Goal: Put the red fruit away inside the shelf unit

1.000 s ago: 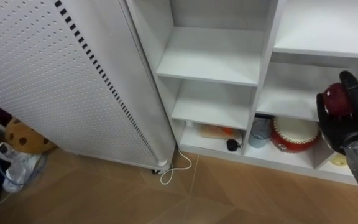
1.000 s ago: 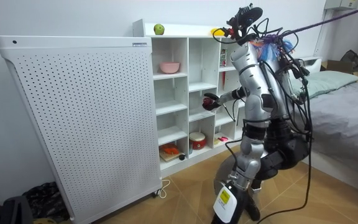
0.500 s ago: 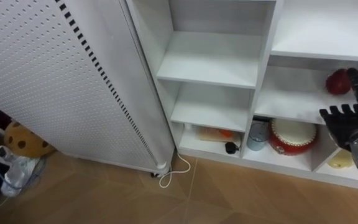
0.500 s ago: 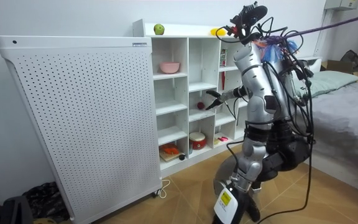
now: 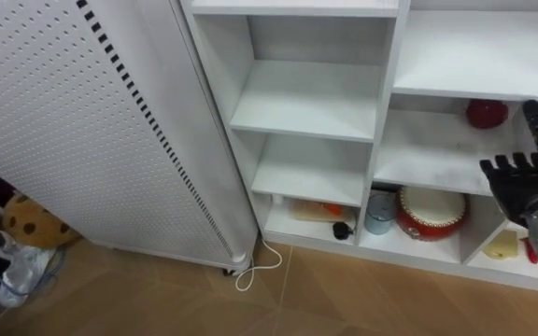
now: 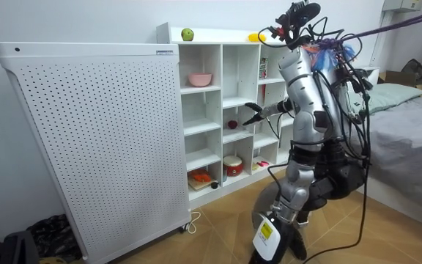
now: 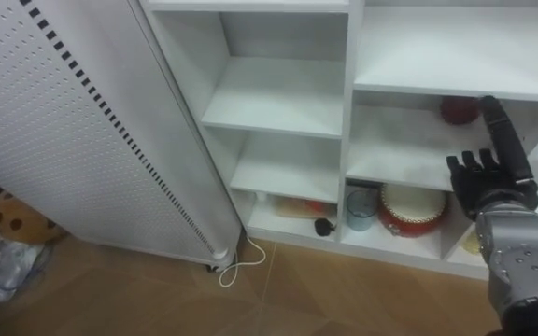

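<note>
Pale wood floor below, a white closet (image 5: 392,89) of open compartments ahead, a tall perforated white unit standing by its left side. In the left eye view: a red fruit (image 5: 487,113) lying toward the back of a middle shelf. Just in front and lower, the right hand (image 5: 521,182), dark fingers spread and loose, holding nothing, clear of the fruit. One shelf down, a red and white drum (image 5: 431,211) beside a pale cup (image 5: 378,213).

In the room view: standing upright before the closet, right arm reaching forward, hand (image 6: 253,115) at the mouth of the middle compartment. A green apple (image 6: 187,34) on top of the closet, a pink bowl (image 6: 200,78) on an upper shelf.

In the right eye view: same hand (image 7: 489,182), one finger pointing up past the shelf front, the fruit (image 7: 459,109) just beyond its tip.

Likely trouble: a brush from that raised finger on the way out, enough to set a round fruit rolling toward the open front edge with no lip to stop it. Also a possible catch on the shelf above or the upright divider. Plenty of bare shelf to the left; floor behind appears open apart from a white cable loop (image 5: 255,266).
</note>
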{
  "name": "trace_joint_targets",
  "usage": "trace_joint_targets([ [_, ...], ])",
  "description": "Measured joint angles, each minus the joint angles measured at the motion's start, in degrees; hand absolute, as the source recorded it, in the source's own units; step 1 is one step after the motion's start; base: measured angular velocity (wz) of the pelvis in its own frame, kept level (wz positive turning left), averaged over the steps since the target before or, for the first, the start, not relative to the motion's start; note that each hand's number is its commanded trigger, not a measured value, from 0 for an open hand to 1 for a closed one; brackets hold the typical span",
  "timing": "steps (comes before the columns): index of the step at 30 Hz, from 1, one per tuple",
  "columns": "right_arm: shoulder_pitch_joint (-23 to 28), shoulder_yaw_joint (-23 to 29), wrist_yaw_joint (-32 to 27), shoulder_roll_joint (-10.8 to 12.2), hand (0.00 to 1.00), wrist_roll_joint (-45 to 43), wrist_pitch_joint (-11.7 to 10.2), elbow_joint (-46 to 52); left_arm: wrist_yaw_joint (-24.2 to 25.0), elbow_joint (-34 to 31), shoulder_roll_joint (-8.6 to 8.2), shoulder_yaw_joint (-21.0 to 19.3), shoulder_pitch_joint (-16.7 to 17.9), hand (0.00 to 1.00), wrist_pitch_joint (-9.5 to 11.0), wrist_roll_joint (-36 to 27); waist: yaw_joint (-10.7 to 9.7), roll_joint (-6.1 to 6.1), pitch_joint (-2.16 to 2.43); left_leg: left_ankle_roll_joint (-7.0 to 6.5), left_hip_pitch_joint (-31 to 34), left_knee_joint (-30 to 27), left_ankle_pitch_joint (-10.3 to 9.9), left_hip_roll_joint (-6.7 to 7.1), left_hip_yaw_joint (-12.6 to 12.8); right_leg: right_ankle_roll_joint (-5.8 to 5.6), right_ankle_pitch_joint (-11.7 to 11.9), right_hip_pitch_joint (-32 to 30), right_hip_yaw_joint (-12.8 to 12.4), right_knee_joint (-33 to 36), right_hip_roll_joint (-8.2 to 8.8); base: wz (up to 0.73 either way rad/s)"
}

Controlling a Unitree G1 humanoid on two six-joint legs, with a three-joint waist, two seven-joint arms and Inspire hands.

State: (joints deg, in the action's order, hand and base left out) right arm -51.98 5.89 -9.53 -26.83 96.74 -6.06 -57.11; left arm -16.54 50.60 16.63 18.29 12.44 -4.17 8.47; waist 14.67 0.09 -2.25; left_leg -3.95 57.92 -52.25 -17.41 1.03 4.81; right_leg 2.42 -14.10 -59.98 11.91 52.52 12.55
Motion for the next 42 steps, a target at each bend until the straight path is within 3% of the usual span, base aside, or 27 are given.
trace_joint_targets([
  [6,2.67,-0.05,2.82,0.0,0.0,0.97,1.41,-3.37,1.78,-0.15,0.02,-0.11,0.09,0.0,-0.71,-0.07,0.41,0.02,-0.06,0.2,-4.12,2.09,-0.18,-0.37,-0.07,0.07,-0.11,3.96,-0.37,-2.26,-1.16,-0.04],
  [12,7.95,-0.28,7.26,0.01,0.0,-2.17,3.54,-12.11,3.88,1.92,-0.06,-0.34,-0.72,0.0,-0.84,0.0,1.59,0.06,-0.4,0.6,-12.79,8.6,0.33,-0.62,-0.11,-0.23,0.9,12.47,0.92,-8.54,-2.05,-0.04],
  [14,10.6,-0.26,9.7,0.03,0.0,-3.29,4.14,-13.54,5.31,4.12,-0.04,-0.94,-2.07,0.0,-0.81,-0.01,1.15,0.35,-0.75,0.81,-15.8,11.32,0.97,-0.52,-0.84,-0.32,1.28,15.87,1.83,-11.33,-2.16,0.07],
  [19,16.8,-0.34,13.62,0.01,0.0,-6.38,6.01,-16.9,6.15,8.14,-0.38,-3.81,-5.47,0.0,-0.74,-0.12,0.54,0.33,-0.87,1.18,-21.93,16.1,1.3,-0.39,-2.02,-0.71,1.47,22.65,3.63,-16.16,-2.78,0.11],
  [22,20.09,-0.39,15.55,0.28,0.0,-8.94,6.82,-18.07,6.09,9.15,-0.81,-6.62,-6.05,0.0,-0.8,0.41,-1.01,0.34,-0.82,1.21,-26.17,19.25,1.58,-0.4,-2.1,-1.21,1.53,27.16,4.51,-19.24,-3.33,0.08],
  [25,25.44,-0.88,17.2,1.69,0.0,-12.01,6.96,-18.6,5.92,9.55,-1.35,-9.76,-5.52,0.0,-0.59,2.32,-1.83,-0.17,-0.42,1.32,-32.1,25.1,3.01,-0.48,-2.18,-1.94,2.77,33.29,5.37,-25.14,-4.35,0.05],
  [27,29.59,-2.16,18.59,3.23,0.0,-13.95,6.97,-18.44,5.6,10.12,-1.59,-10.87,-5.14,0.0,-0.61,2.35,-3.33,-0.7,0.16,1.29,-36.14,28.88,4.27,-0.54,-2.11,-2.42,3.72,37.63,5.88,-28.92,-5.0,0.1],
  [29,34.7,-2.97,19.98,6.22,0.0,-15.42,7.43,-18.73,4.49,10.27,-1.81,-11.64,-4.22,0.0,-0.65,2.45,-4.35,-1.79,1.07,1.49,-41.14,32.4,4.69,-0.83,-1.74,-2.95,4.39,42.54,5.78,-32.82,-6.14,-0.02],
  [32,41.63,-4.98,22.84,9.49,0.0,-18.8,7.74,-19.78,4.07,10.58,-2.43,-13.24,-3.54,0.0,-0.07,2.5,-5.35,-2.6,1.72,1.71,-47.33,36.2,4.81,-1.2,-1.76,-3.39,4.91,49.05,6.55,-37.33,-7.11,-0.02],
  [36,48.92,-5.7,24.02,12.08,0.0,-22.28,8.26,-19.33,3.0,9.51,-3.77,-17.62,-2.24,0.0,0.55,3.88,-6.94,-2.89,2.12,1.82,-52.55,39.27,4.88,-1.35,-1.71,-3.76,5.16,54.42,6.58,-40.46,-7.93,0.0],
  [38,52.27,-6.03,24.44,12.99,0.0,-25.14,8.47,-19.74,1.1,9.19,-5.5,-20.07,-2.18,0.0,0.45,4.54,-8.26,-2.32,2.05,1.83,-55.51,40.73,4.87,-1.32,-1.74,-4.1,5.41,57.55,6.27,-42.04,-8.35,0.0],
  [42,54.52,-6.61,24.4,15.73,0.0,-30.44,8.45,-20.82,-1.0,7.86,-7.31,-20.53,-2.15,0.0,1.47,5.01,-9.37,-2.07,2.0,2.0,-58.77,42.46,4.79,-1.28,-0.86,-4.01,5.77,60.13,5.39,-42.94,-8.88,-0.12],
])
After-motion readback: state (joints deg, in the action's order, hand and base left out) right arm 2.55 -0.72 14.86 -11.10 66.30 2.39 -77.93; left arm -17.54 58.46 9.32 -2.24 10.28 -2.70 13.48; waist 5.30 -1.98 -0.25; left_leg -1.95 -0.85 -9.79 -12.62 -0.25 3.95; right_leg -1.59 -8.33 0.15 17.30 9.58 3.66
